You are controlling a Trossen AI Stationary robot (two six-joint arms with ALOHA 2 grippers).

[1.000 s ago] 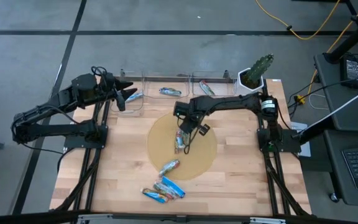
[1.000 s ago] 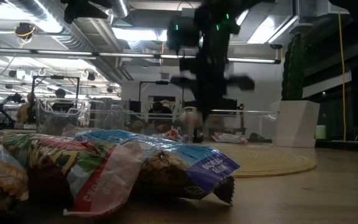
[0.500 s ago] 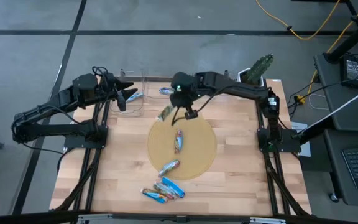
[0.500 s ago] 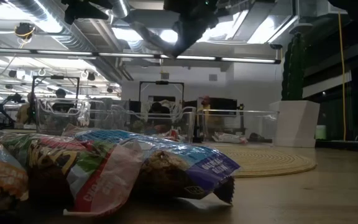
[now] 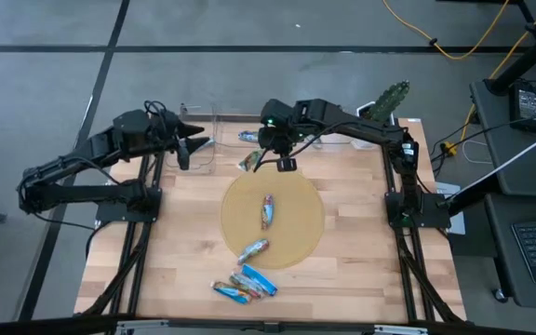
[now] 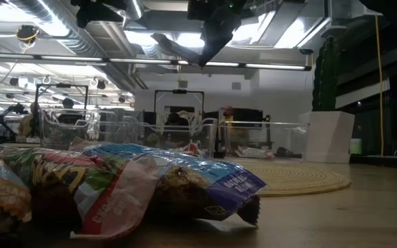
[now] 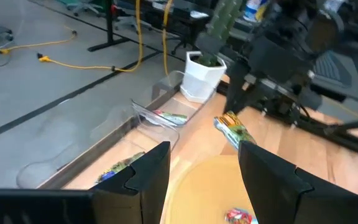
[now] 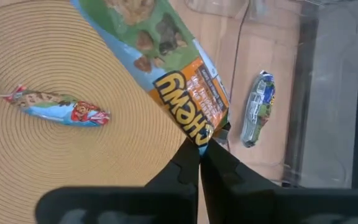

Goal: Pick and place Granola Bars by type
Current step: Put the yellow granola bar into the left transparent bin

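Note:
My right gripper (image 5: 261, 158) hangs above the mat's far rim, shut on a green and orange bar (image 5: 247, 164) that the left wrist view also catches (image 7: 232, 129). Two bars lie on the round tan mat (image 5: 296, 233): a red and blue one (image 5: 267, 210) and one nearer its near rim (image 5: 253, 249). Several more are piled by the table's near edge (image 5: 245, 284). My left gripper (image 5: 194, 144) waits open over the left clear bin (image 5: 207, 158), touching nothing; a bar (image 7: 120, 167) lies in that bin. My right gripper pinches the green and orange bar by the crimped end of its wrapper (image 8: 205, 134), between the two fingers (image 8: 185, 163), which come from above. The bar is lifted clear and slants out from the fingertips over the mat's far rim.
Clear bins line the far edge, with a bar in the middle one (image 5: 252, 137) and another in the right one (image 5: 310, 131). A white pot with a cactus (image 5: 380, 112) stands at the far right corner. The pile of bars fills the low view's foreground (image 6: 116, 186).
My right gripper took a bar off the middle of the mat, lifted it clear and carried it toward the far edge and the bins. The red and blue bar stayed on the mat.

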